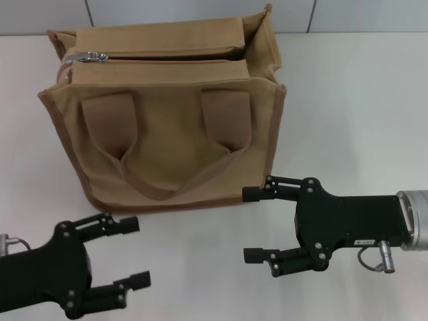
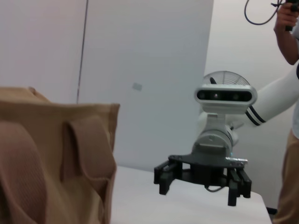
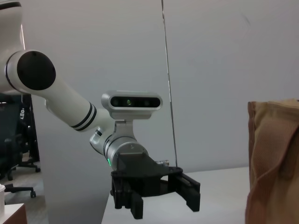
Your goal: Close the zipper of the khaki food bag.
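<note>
Bag: the khaki food bag (image 1: 164, 120) stands upright on the white table (image 1: 348, 114), handle side toward the robot, its top flap facing up.
Zipper: the zipper (image 1: 157, 60) runs across the bag's top; the gap beside it looks open along most of its length, so closing is not yet done.
Pull tab: the small silver pull tab (image 1: 95, 57) sits at the bag's left end of the zipper line, lying flat against the fabric.
Left gripper: the left gripper (image 1: 134, 251) hangs in front of the bag's lower left corner, apart from it, fingers spread with nothing between them.
Right gripper: the right gripper (image 1: 254, 224) sits in front of the bag's lower right corner; its upper fingertip is just beside the bottom trim, fingers wide apart and empty.
Handling: the canvas looks soft and light, likely to sag or slide if the tab is dragged unbraced; the tab is thin, smooth metal, probably slippery and easy to lose.
Hold: pinch the tab itself by its free end, and steady the bag at its top left edge or side wall near the tab, so the pull toward the bag's right end does not drag the whole bag.
Handles: the two handle straps (image 1: 167, 140) hang down the bag's front face, clear of the zipper.
</note>
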